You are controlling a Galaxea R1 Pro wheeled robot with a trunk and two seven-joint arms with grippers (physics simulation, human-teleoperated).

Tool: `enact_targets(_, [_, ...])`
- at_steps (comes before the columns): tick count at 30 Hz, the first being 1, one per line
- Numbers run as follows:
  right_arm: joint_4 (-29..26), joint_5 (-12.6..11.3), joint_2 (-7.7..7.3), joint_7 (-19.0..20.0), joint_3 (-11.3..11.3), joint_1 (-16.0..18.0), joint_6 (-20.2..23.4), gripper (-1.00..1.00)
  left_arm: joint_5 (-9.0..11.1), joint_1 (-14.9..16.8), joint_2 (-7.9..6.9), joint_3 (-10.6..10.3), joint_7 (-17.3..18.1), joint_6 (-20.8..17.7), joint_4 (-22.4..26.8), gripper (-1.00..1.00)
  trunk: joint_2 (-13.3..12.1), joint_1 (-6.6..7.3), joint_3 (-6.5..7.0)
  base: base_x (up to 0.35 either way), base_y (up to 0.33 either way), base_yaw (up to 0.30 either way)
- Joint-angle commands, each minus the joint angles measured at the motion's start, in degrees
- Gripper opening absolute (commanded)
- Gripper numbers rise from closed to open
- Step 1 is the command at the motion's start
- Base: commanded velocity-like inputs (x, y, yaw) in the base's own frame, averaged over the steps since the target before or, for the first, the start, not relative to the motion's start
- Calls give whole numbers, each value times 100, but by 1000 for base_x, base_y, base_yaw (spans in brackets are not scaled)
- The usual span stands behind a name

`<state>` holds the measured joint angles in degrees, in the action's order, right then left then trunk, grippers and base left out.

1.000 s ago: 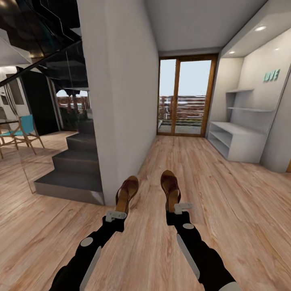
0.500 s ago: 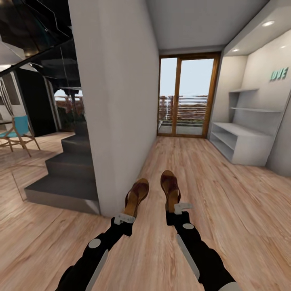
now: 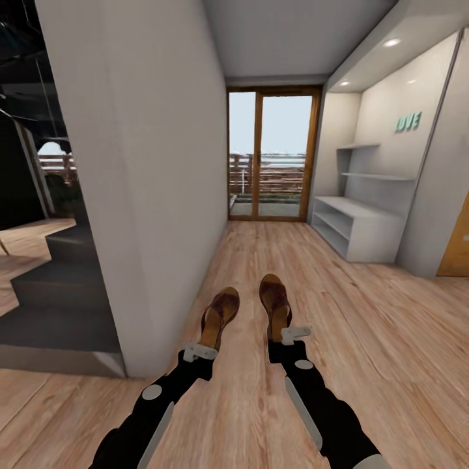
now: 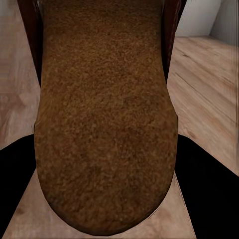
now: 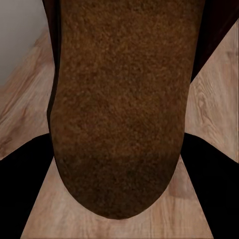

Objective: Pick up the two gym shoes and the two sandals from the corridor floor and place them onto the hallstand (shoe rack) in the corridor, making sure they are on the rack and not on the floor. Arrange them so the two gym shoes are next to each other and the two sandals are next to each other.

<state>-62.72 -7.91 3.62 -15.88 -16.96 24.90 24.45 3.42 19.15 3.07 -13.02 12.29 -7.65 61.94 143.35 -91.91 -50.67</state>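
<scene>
Each of my grippers carries one brown sandal above the corridor floor [image 3: 365, 339]. My left gripper [image 3: 200, 352] is shut on the heel of the left sandal [image 3: 219, 316], whose tan insole [image 4: 104, 124] lies between black fingers [image 4: 206, 194] in the left wrist view. My right gripper [image 3: 291, 335] is shut on the heel of the right sandal [image 3: 275, 303], its insole [image 5: 122, 104] likewise framed by black fingers [image 5: 25, 189]. The white hallstand [image 3: 355, 229] with stepped wall shelves stands ahead on the right. The gym shoes are out of view.
A white wall corner [image 3: 130, 273] stands close on my left, with dark stairs [image 3: 52, 293] beyond it. A glass door [image 3: 270, 153] with a wooden frame closes the corridor's far end. Wood-plank floor runs between me and the hallstand.
The whole view has swung, so the camera has turned: wall and hallstand sit further left in the picture. The left arm and its sandal shifted slightly right early on. Both grips are unchanged.
</scene>
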Motion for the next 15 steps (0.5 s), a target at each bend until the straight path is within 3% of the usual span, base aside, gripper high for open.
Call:
enact_targets(1, [-4, -53, -2, -55, -17, 6, 16, -100, 39, 1, 0, 5, 19, -44, 12, -100, 3, -2, -6, 348, 0, -300])
enact_targets(8, [-3, -53, -2, -55, -17, 6, 16, -100, 106, 1, 7, 2, 26, -37, 17, -100, 3, -2, -6, 348, 0, -292])
enact_targets(12, [-10, -53, -2, -55, -17, 6, 16, -100, 507, 1, 9, 9, 26, -24, 26, -100, 3, -2, -6, 349, 0, -90])
enact_targets(15, [-7, -53, -2, -55, -17, 6, 16, -100, 623, 1, 0, 21, 20, -19, 28, -100, 3, -2, -6, 349, 0, -16])
